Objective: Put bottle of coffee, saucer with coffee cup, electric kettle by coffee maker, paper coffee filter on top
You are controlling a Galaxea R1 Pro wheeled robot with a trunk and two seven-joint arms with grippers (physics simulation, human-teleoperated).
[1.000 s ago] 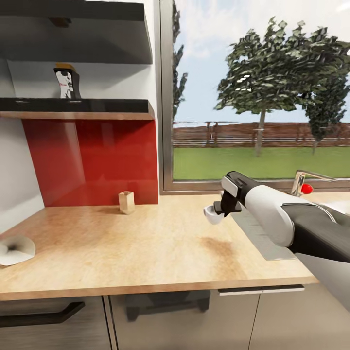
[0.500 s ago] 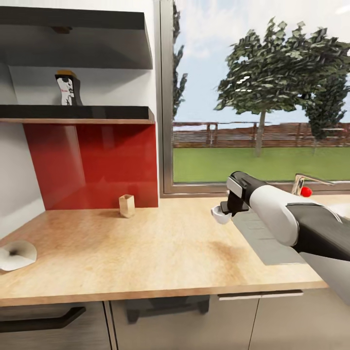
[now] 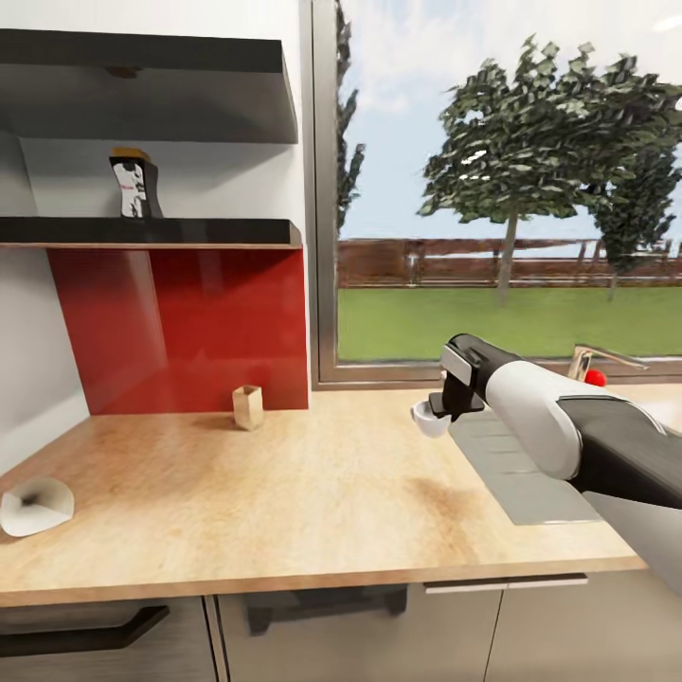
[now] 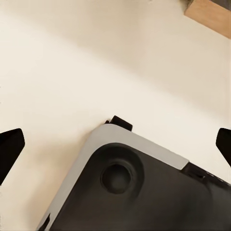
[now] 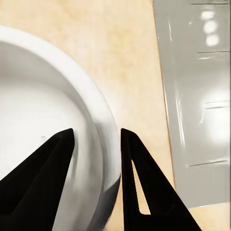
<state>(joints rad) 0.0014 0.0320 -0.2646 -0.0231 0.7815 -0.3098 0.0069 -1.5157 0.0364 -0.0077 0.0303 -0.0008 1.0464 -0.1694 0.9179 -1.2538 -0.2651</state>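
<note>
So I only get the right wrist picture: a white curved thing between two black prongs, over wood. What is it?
Observer: The head view shows it whole. It is the coffee cup, pinched at its rim by the right gripper and held above the countertop.
Operator: What else lies on that wood?
Observer: At the far left end, the paper coffee filter lies on its side.
Operator: And where is the coffee?
Observer: The bottle of coffee stands on the kitchen shelf, above the red wall panel.
</note>
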